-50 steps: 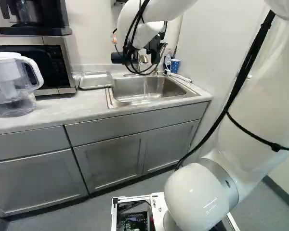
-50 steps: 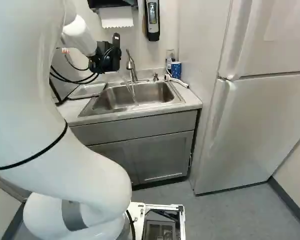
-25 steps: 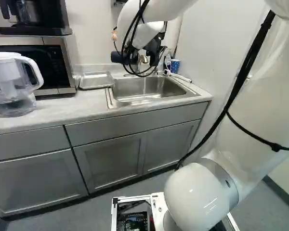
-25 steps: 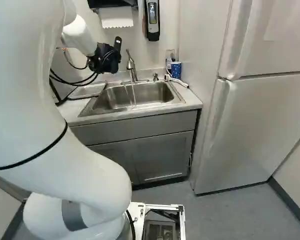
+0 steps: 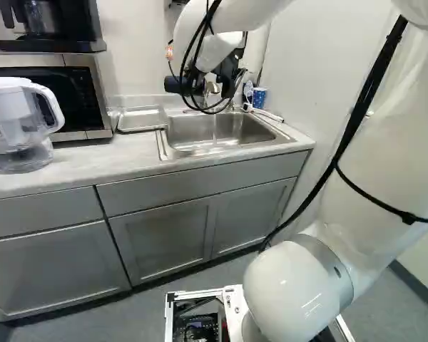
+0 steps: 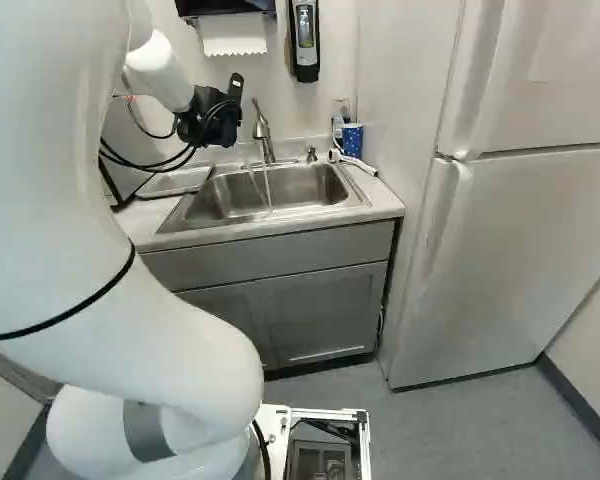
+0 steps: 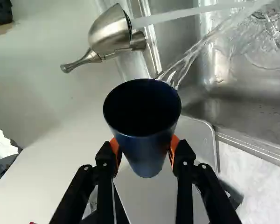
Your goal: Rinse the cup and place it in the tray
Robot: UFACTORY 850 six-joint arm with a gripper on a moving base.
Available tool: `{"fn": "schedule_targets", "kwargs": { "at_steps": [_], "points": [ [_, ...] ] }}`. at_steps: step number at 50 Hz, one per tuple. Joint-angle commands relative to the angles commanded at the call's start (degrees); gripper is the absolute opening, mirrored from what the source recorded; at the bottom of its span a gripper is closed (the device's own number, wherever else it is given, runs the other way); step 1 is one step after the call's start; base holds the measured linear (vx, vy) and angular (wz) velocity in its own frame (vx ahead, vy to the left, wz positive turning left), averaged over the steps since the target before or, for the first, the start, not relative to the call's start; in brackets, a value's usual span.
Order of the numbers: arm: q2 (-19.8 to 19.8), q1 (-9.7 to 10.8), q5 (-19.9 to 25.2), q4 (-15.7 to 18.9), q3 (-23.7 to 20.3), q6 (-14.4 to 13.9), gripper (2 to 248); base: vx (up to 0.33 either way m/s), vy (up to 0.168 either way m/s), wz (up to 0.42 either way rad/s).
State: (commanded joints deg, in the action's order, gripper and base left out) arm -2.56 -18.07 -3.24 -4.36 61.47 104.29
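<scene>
In the right base view my gripper (image 6: 220, 115) hangs left of the faucet (image 6: 263, 130), above the back left of the sink (image 6: 325, 190). From the wrist, the gripper (image 7: 144, 148) is shut on a dark blue cup (image 7: 147, 156), an orange pad against each side. The cup's mouth faces the camera; its inside is too dark to read. Water (image 7: 189, 11) runs from the faucet head, and a second, splashing stream (image 7: 191, 55) passes between the cup's rim and the basin. The metal tray (image 5: 143, 119) lies on the counter left of the sink, partly behind the cup in the wrist view.
A water pitcher (image 5: 18, 125) and a microwave (image 5: 50, 92) stand left of the tray. Another blue patterned cup (image 6: 352, 139) and a white hose (image 6: 352, 162) are at the sink's back right corner. The refrigerator (image 6: 520, 220) rises further right.
Over the last second my gripper has tilted slightly and shifted a little, the cup moving with it. The water streams over the sink have changed shape. The base has not moved.
</scene>
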Motion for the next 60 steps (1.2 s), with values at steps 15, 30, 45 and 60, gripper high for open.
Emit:
{"fn": "schedule_targets", "kwargs": {
  "at_steps": [15, 30, 45, 60],
  "points": [
    [0.00, 0.00, 0.00, 0.00, 0.00, 0.00, 120, 0.000, 0.000, 0.000],
    [0.00, 0.00, 0.00, 0.00, 0.00, 0.00, 120, 0.000, 0.000, 0.000],
    [0.00, 0.00, 0.00, 0.00, 0.00, 0.00, 120, 0.000, 0.000, 0.000],
    [0.00, 0.00, 0.00, 0.00, 0.00, 0.00, 120, 0.000, 0.000, 0.000]
  ]
}}
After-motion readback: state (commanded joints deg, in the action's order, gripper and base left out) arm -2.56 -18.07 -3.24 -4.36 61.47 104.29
